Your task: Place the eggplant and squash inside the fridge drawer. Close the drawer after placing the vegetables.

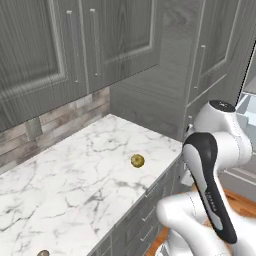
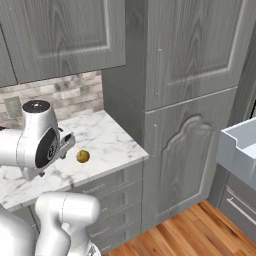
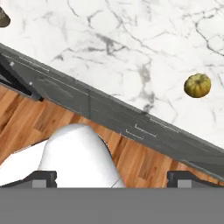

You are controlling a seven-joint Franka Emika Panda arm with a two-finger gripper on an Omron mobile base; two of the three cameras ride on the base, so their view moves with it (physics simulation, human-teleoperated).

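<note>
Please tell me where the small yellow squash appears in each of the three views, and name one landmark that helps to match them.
Left base view: squash right of centre, on the marble counter near its front edge.
Right base view: squash left of centre, on the counter, just right of the arm.
Hand view: squash at the right edge, above the middle.
Shared landmark: the counter's front edge over the grey drawers.

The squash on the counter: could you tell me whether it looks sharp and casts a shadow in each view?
Left base view: the squash is small, soft-edged, with a faint shadow beneath. Right base view: equally small, slightly blurred. Hand view: largest and clearest, ribs visible, on the marble counter.
</note>
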